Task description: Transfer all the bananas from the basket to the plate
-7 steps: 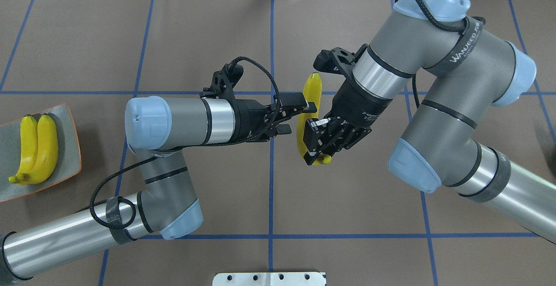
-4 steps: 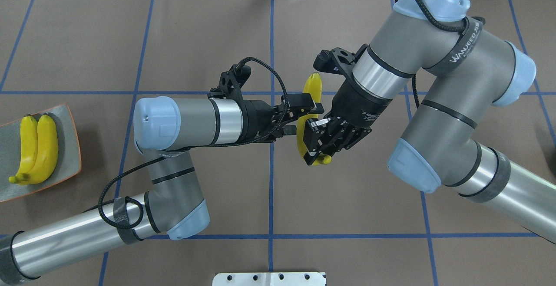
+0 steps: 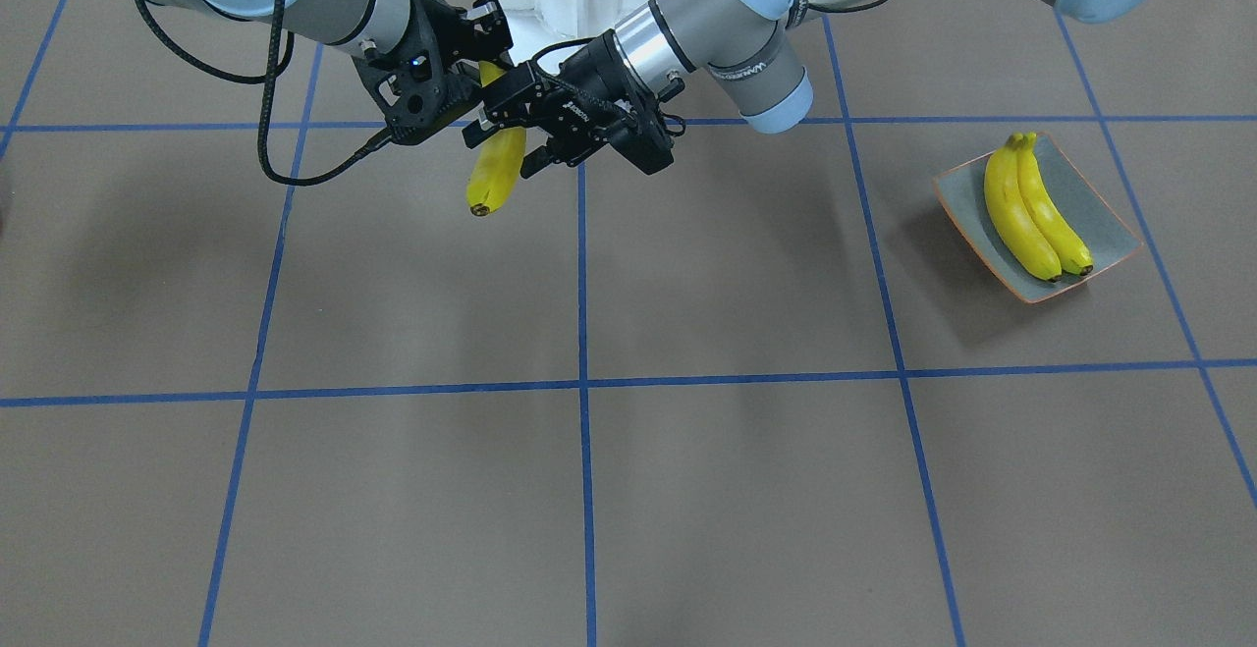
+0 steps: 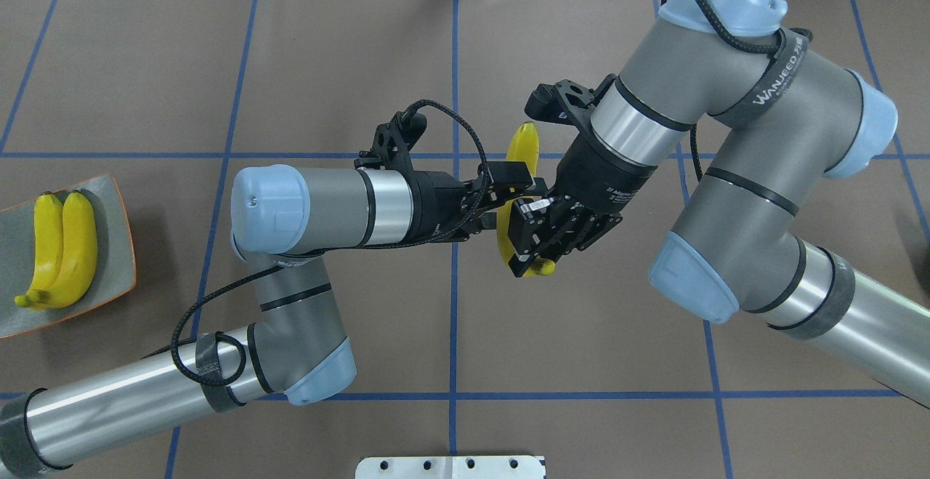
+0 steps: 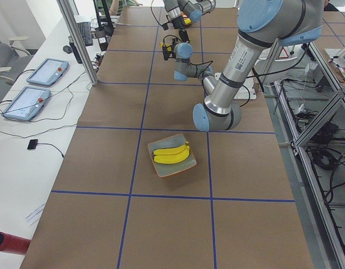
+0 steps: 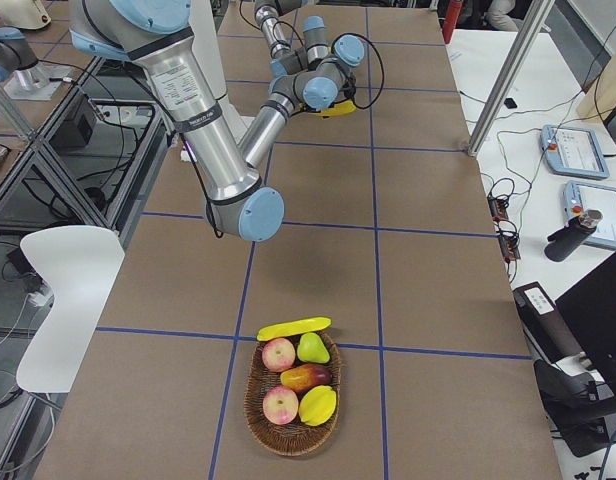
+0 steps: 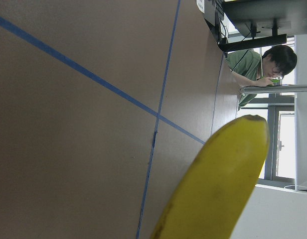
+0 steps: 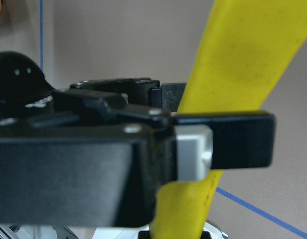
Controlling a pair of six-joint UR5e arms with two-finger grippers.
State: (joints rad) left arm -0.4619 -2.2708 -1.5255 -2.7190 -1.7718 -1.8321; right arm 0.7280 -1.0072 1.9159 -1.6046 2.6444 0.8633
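Note:
One banana (image 4: 523,146) hangs above the table's middle, with my right gripper (image 4: 528,243) shut on one end. My left gripper (image 4: 508,199) comes in from the left and is open, one finger on each side of the banana's middle. In the front-facing view the same banana (image 3: 496,171) hangs between both hands. It shows at the lower right of the left wrist view (image 7: 218,184) and crosses the right wrist view (image 8: 243,59). Two bananas (image 4: 62,246) lie side by side on the grey-green plate (image 4: 109,195) at the far left. The basket (image 6: 293,400) holds another banana (image 6: 293,328) across its far rim.
The wicker basket also holds apples, a pear and other fruit at the table's right end. Blue tape lines grid the brown table cover. A person sits beyond the table's end in the left wrist view. Tablets and cables lie on side tables.
My left arm has pushed rightward, bringing its open fingers from beside the banana to around it. The right arm and the banana have stayed still.

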